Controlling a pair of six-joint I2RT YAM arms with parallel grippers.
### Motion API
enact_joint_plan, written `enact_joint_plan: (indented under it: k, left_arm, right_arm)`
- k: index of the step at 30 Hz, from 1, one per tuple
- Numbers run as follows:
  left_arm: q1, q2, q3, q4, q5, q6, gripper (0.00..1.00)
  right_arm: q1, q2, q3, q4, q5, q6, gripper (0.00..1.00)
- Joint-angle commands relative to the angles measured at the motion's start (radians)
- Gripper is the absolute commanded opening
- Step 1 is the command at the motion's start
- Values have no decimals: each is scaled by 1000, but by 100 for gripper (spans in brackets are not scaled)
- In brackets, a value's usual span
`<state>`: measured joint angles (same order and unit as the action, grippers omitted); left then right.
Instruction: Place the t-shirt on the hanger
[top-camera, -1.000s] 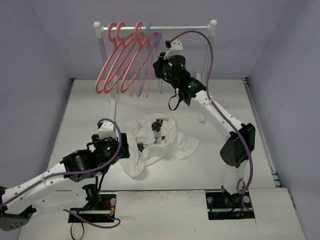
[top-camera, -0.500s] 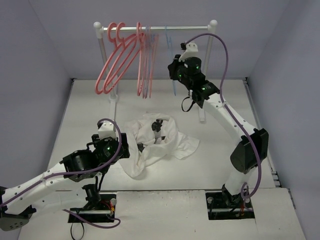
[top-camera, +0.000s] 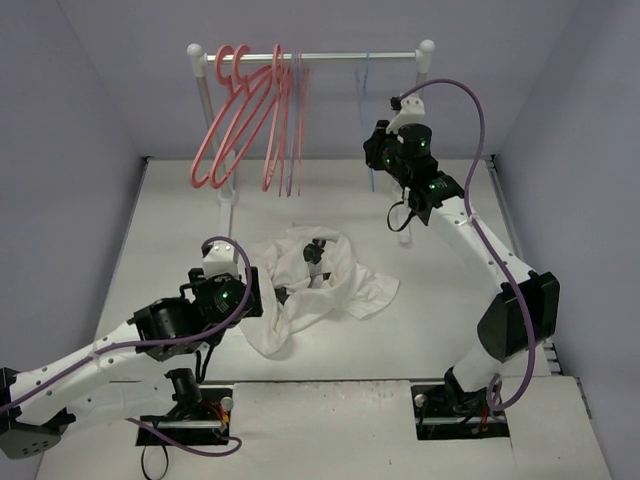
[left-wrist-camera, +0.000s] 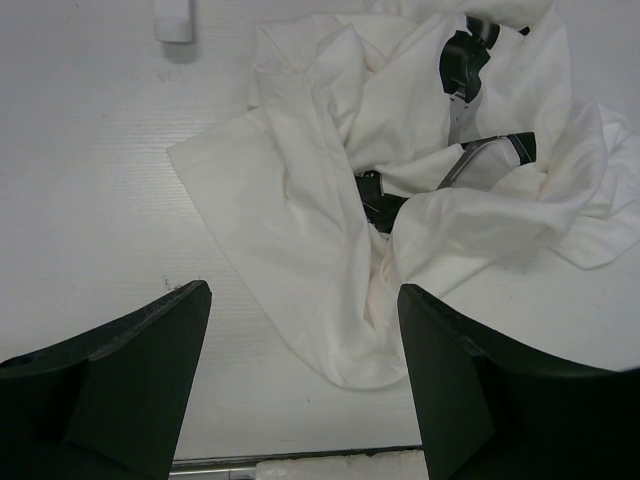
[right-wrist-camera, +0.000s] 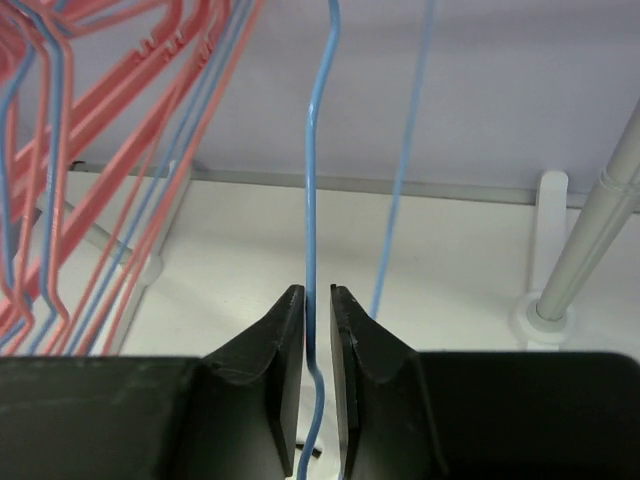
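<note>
The white t-shirt (top-camera: 330, 275) lies crumpled on the table, with dark patches in its folds; it also fills the left wrist view (left-wrist-camera: 310, 220). The thin light-blue hanger (top-camera: 366, 80) hangs from the rail, apart from the pink ones. My right gripper (top-camera: 374, 152) is just starting to open around its wire (right-wrist-camera: 318, 150), which runs down between the narrow jaws (right-wrist-camera: 317, 292). My left gripper (top-camera: 268, 295) is open and empty, above the shirt's left edge, its jaws wide apart.
Several pink-red hangers (top-camera: 240, 120) hang bunched at the left end of the white rail (top-camera: 330, 57). The rack's right post (top-camera: 415, 130) stands just behind my right gripper, with its foot (right-wrist-camera: 545, 310) on the table. Grey walls close in both sides.
My right gripper has moved right along the rail, carrying the light-blue hanger away from the pink hangers. My left arm has shifted slightly toward the shirt.
</note>
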<state>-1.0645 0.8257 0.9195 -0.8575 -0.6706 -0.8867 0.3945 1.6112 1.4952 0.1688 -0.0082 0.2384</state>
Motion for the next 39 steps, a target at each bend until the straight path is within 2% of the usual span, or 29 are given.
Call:
enact_joint_plan:
  k: [1,11,21,24,28,33,39]
  left_arm:
    - [8,15,31,36,-8,27,71]
    - [8,29,33,49,-3,50,71]
    - [9,36,40,54,-11,67,71]
    - [11,32,38,54,-11,66,71]
    - [14,32,33,52,-6,65,71]
    - [17,28,36,52,-10,69,71]
    - [18,46,57,54,-22,92,71]
  right_arm:
    - [6,-56,-16,69,84,-16,16]
    - [10,-7,23,69,134,-88,25]
    - [10,90,117,67,136,-153,26]
    - [10,113,147,69,113,-167,21]
    - [11,126,176,68,89,-190,2]
    - [12,98,200,67,77,-226,0]
    - [15,-10,186,66,55,-268,0]
